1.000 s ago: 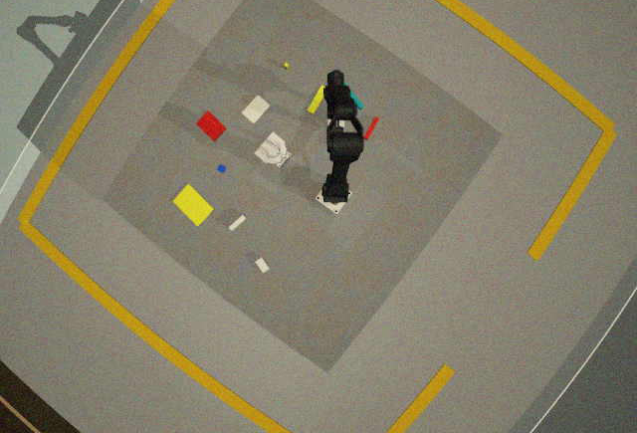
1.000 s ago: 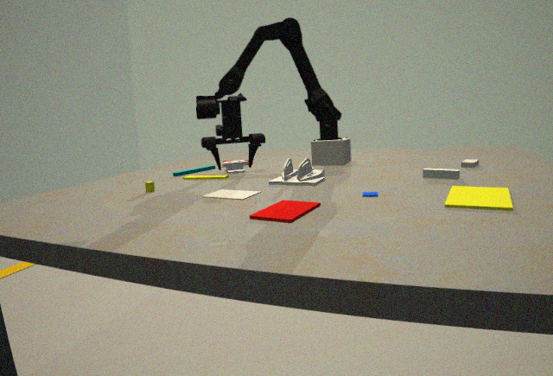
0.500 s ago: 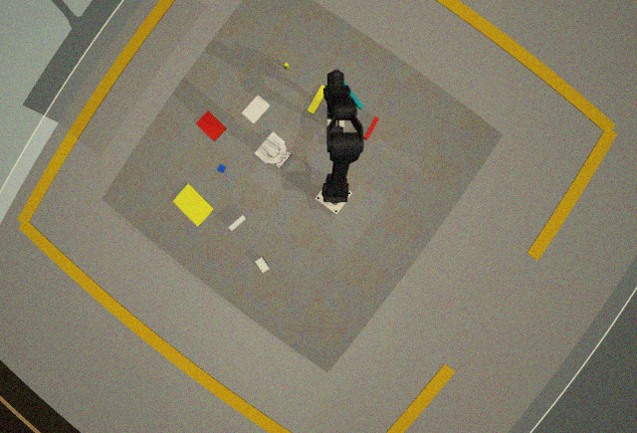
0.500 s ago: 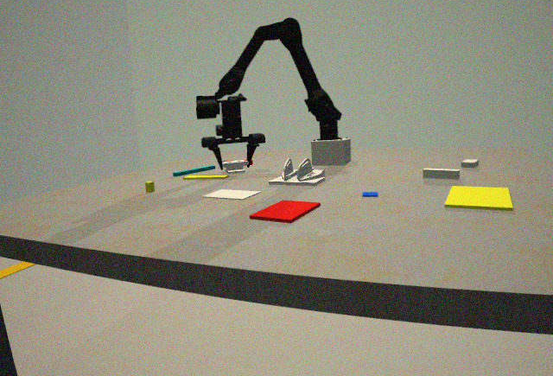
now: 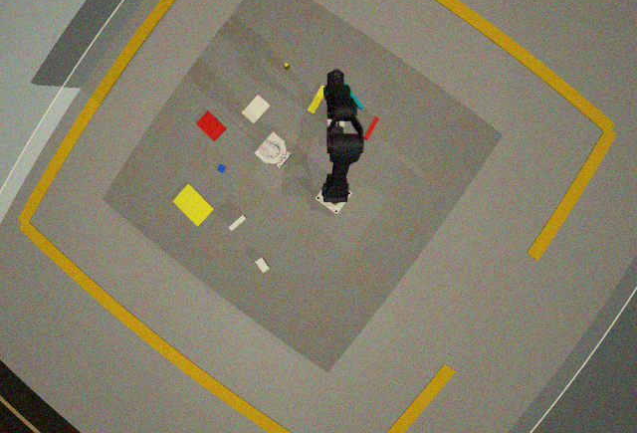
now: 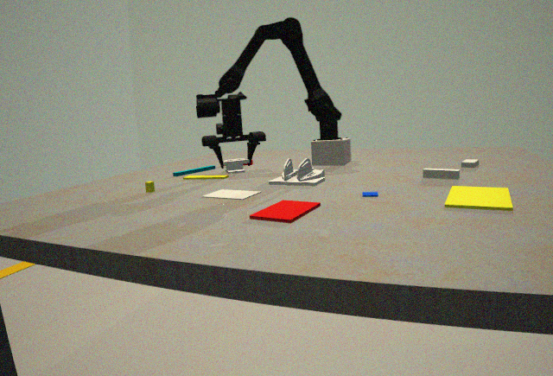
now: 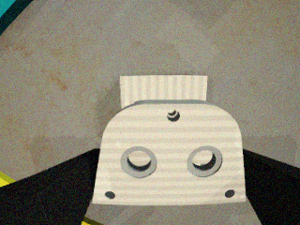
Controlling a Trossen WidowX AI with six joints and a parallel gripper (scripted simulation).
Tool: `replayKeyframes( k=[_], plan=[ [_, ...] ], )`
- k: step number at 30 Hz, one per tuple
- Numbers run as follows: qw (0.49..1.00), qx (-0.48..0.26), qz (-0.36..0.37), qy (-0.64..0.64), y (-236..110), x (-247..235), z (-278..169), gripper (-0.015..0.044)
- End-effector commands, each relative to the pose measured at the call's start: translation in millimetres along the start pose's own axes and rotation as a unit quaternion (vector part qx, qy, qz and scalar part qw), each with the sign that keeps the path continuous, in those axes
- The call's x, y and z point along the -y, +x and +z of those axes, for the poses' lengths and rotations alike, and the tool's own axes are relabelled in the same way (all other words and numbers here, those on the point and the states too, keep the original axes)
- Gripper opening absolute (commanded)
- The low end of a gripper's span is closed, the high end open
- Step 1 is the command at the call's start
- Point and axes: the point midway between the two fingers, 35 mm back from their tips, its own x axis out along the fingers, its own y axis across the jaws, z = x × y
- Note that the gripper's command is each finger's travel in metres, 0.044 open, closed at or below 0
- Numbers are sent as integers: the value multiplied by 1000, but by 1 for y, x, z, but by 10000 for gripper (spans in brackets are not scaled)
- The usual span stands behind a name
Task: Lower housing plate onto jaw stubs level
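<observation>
The white housing plate (image 7: pixel 172 136) (image 6: pixel 235 161) lies flat on top of a white stand (image 7: pixel 164 87) (image 6: pixel 235 168). It has two large ringed holes and several small ones. My gripper (image 7: pixel 168 156) (image 6: pixel 235 165) points down and is shut on the plate, one finger against each side edge. The plate appears level and still on the stand. The white gripper base with the two jaws (image 5: pixel 271 149) (image 6: pixel 296 181) stands apart from them, to the right in the exterior view. Its two jaws stand upright. The jaw stubs and pins are too small to make out.
A yellow bar (image 5: pixel 316 100) (image 6: pixel 205 177) and a teal bar (image 5: pixel 356 100) (image 6: pixel 193 170) lie near my fingers, with a red bar (image 5: pixel 371 127) beyond. A white sheet (image 5: pixel 255 108) (image 6: pixel 232 194), red panel (image 5: pixel 211 125) (image 6: pixel 285 210), blue piece (image 5: pixel 221 167) and yellow panel (image 5: pixel 192 205) (image 6: pixel 479 197) lie farther off.
</observation>
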Motion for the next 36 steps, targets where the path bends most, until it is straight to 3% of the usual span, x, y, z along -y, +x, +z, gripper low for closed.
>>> replayKeyframes(
  k=[1,18,23,36],
  plan=[
    [1000,0,5,0,-12,-4,0,351],
    [1000,1,5,-2,-66,-2,0,351],
    [1000,1,5,-4,-68,-1,0,351],
    [986,0,5,-167,-68,5,-41,351]
  ],
)
